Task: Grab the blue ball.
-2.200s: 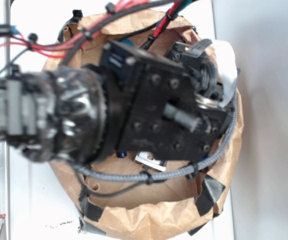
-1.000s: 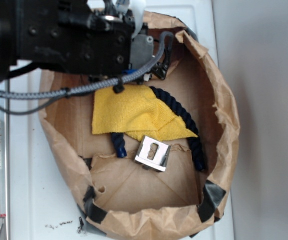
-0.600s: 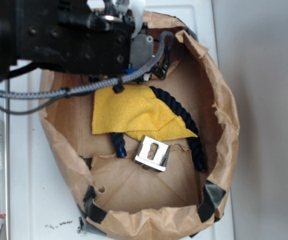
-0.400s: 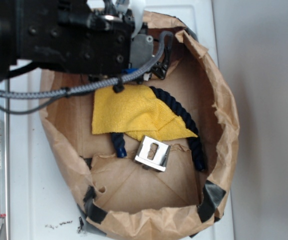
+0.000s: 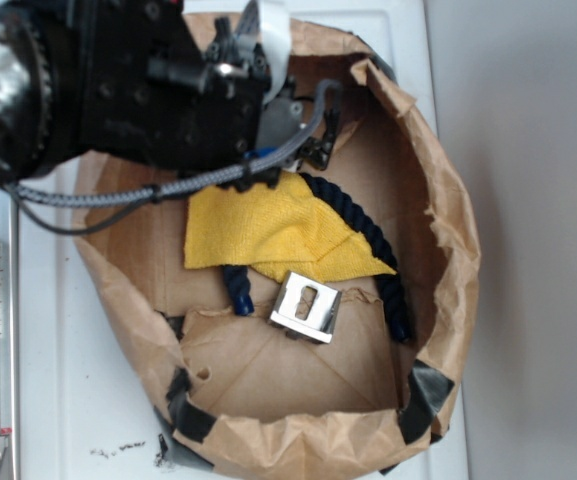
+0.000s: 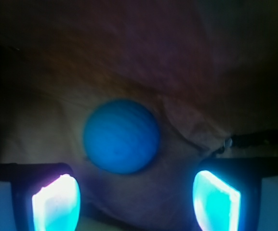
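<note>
Your claw (image 6: 136,199) is spread wide and holds nothing; its two glowing pads (image 6: 57,202) sit apart at the bottom of the wrist view. The blue ball (image 6: 121,136) lies on brown paper just beyond them, between the pads. Outside, your arm covers the paper bag's (image 5: 448,230) upper left corner, above the yellow cloth (image 5: 268,230), dark rope (image 5: 368,235) and metal bracket (image 5: 306,310).

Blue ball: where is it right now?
Wrist view only: the blue ball lies on brown paper, centred just ahead of the open gripper. In the exterior view the arm hides it.
</note>
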